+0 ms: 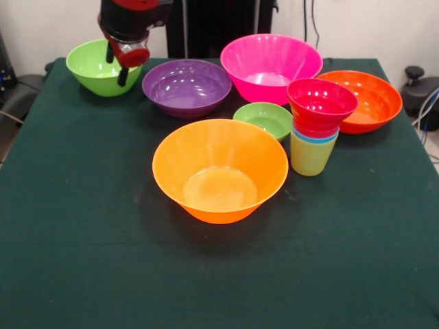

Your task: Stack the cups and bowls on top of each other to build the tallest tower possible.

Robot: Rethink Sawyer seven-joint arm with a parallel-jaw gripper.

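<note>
Large orange bowl point(219, 171): glossy plastic, round, flaring wall, sitting upright at the centre of the frame on the dark green felt-like surface point(82, 260). Small green bowl point(263, 119): shallow, lying just behind it. Tower point(315, 127): standing right of centre, yellow-green translucent cup point(310, 156) lowest, blue and red rims showing above it, small red bowl point(322, 103) capping it, widening upward. Red-orange bowl point(367, 101): wide, resting behind the tower at right. Pink bowl point(271, 67): deep, sitting at upper centre. Purple bowl point(186, 87): lying left of the pink. Lime green bowl point(103, 66): sitting at upper left. Tool point(116, 65): hanging over the lime bowl, fingers spread, gripping nothing.
</note>
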